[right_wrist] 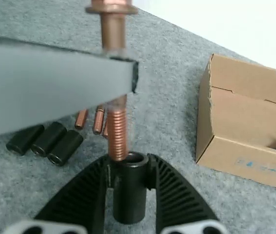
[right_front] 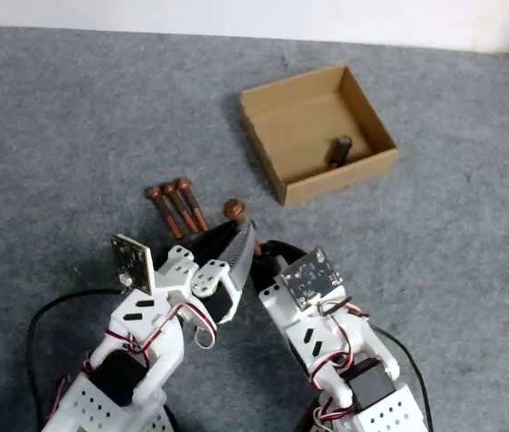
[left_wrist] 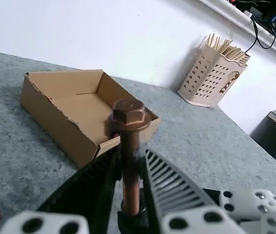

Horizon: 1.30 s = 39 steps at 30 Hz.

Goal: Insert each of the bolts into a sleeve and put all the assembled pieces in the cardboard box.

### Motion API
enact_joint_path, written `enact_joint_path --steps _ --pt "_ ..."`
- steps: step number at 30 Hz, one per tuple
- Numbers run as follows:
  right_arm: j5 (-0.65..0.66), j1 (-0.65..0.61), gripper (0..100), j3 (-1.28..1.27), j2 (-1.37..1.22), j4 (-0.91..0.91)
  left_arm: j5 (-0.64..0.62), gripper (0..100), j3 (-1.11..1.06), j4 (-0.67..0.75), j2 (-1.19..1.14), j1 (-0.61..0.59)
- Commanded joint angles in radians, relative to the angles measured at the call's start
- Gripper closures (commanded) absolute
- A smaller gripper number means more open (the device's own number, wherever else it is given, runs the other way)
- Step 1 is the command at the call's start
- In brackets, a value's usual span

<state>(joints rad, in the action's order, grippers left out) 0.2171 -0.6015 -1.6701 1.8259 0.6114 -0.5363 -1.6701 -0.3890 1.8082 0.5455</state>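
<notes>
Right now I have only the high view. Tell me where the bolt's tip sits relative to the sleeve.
Observer: In the right wrist view the bolt has its threaded tip right at the mouth of the sleeve, barely in if at all.
Operator: Confirm what holds the sleeve.
Observer: The right hand is shut on it, and it stands upright.
Operator: Count the spare sleeves.
Observer: Three spare sleeves lie side by side, next to the loose bolts.
</notes>
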Motion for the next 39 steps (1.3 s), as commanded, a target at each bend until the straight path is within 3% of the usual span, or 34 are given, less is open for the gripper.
enact_joint_path --steps 1,11,17,39 --pt "0.009 -0.025 99.5 -0.035 0.013 -0.005 0.011 99 0.001 -0.008 0.007 0.010" --pt "0.012 -0.142 99.5 0.070 0.013 0.102 0.005 99 -0.025 -0.014 0.007 0.002" --pt "0.009 -0.090 99.5 0.125 0.013 0.076 0.005 99 -0.025 -0.038 0.008 0.065" --pt "0.009 -0.061 99.5 0.081 0.013 0.044 0.011 99 0.021 -0.038 0.008 0.056"
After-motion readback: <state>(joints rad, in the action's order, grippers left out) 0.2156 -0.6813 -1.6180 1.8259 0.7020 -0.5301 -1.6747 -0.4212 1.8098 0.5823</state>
